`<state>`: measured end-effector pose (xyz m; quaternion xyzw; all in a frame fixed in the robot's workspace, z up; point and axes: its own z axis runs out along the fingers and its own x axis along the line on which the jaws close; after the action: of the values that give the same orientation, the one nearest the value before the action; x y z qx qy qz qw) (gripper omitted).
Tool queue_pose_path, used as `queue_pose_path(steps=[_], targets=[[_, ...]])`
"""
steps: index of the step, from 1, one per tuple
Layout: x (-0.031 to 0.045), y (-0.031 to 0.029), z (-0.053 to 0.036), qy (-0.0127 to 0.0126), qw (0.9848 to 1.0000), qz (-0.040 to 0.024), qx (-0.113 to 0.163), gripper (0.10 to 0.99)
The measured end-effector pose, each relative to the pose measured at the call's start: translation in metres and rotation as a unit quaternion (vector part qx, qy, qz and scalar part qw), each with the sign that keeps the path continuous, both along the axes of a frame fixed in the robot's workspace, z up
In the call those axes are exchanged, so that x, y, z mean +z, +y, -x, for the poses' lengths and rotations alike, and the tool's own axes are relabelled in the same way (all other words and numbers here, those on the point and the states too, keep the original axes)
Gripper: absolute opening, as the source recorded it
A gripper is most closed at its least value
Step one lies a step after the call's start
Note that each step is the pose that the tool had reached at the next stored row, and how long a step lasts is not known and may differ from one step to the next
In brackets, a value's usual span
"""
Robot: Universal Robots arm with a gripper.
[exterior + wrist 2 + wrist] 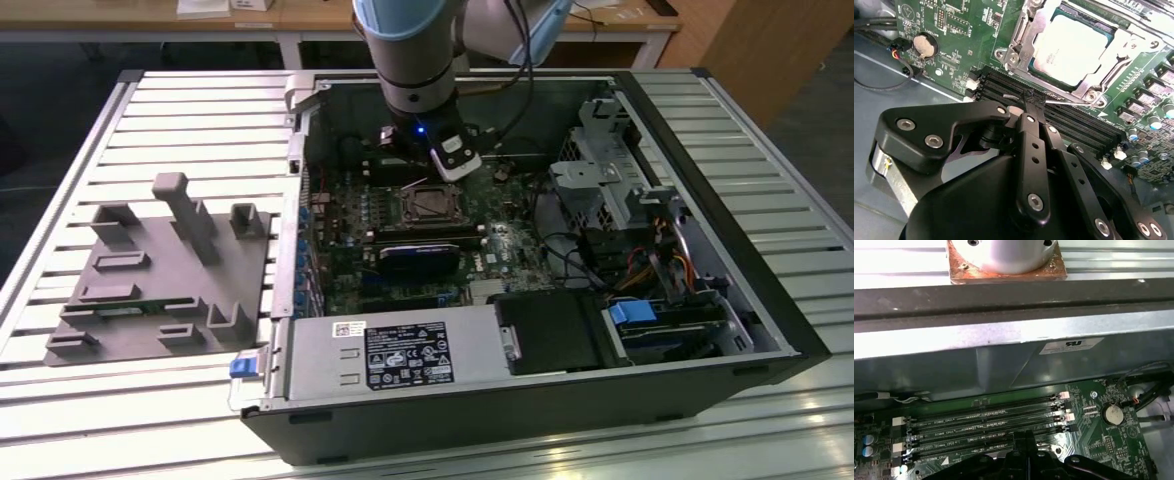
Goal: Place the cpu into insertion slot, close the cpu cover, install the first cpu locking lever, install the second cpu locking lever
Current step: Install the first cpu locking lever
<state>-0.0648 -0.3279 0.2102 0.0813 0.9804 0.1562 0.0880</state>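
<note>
Second wrist view: pincer [1032,100] closed, tips apparently nipping the thin locking lever [1064,102], which runs crosswise beside the memory slots [1079,125]. cpu [1074,47] sits in insertion slot [1054,79] just beyond the tips, cpu cover [1029,30] down.

Surface [200,110]: bench top of parallel silver-grey metal slats with dark grooves between them, running from the exterior view's left to its right. In the first wrist view the same slats [1104,260] show very bright.

Light: from overhead. Soft white glare lies on the slats, strongest along the surface's near edge towards the near right corner [561,455].

Beyond the far edge: a wooden-topped desk [134,20] on a white frame, two legs [284,50] visible.

Past the far right corner: a tall brown wooden panel [761,50], cabinet or door, cannot tell which.

Floor [60,75]: dark and in shadow under the desk and off the far left corner.
</note>
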Motion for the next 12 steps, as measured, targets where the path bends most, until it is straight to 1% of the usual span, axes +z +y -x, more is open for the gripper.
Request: queue_pose_path(steps=[5, 12], targets=[[-0.001, 0.0031, 0.0036, -0.0002, 0.9999, -0.0001, -0.011, 0.106], [-0.002, 0.006, 0.0037, -0.0003, 0.9998, 0.0001, -0.017, 0.106]])
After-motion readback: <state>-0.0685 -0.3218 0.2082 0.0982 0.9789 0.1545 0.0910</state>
